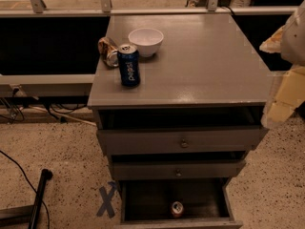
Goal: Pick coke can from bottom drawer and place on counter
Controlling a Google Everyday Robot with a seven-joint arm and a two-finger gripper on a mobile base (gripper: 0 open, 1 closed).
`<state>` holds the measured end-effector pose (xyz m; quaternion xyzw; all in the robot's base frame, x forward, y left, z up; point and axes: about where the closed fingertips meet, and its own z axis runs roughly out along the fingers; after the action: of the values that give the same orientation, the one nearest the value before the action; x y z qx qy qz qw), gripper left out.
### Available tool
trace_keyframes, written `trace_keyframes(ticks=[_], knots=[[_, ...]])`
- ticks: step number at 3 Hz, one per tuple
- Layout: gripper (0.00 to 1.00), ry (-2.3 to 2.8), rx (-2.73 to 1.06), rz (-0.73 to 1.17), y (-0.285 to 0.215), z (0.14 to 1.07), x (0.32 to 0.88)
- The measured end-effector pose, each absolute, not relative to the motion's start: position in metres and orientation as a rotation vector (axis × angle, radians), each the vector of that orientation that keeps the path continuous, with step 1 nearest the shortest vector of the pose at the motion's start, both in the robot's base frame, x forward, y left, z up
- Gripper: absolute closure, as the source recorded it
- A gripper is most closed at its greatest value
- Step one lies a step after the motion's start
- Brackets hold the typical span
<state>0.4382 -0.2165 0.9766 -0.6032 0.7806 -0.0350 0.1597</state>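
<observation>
Red-orange coke can [177, 208] stands in the open bottom drawer [143, 199], near its front wall, untouched. Pale jaws hang at the right edge, beside the tabletop [205, 56], well above the can; open or shut, I cannot tell. Approach seems the step in hand: next, descend into the drawer over the can.

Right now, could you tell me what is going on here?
The coke can stands upright in the open bottom drawer, not yet picked. The robot's pincer hangs at the right edge of the view, beside the counter and well above that drawer. On the counter sit a Pepsi can, a crushed can and a white bowl.
</observation>
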Motion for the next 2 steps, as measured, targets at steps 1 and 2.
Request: trace_keyframes(ticks=[1, 2], knots=[[0.0, 2.231, -1.724, -0.1, -0.217, 0.977, 0.438], [0.0, 2.208, -1.69, -0.017, -0.215, 0.96, 0.439]])
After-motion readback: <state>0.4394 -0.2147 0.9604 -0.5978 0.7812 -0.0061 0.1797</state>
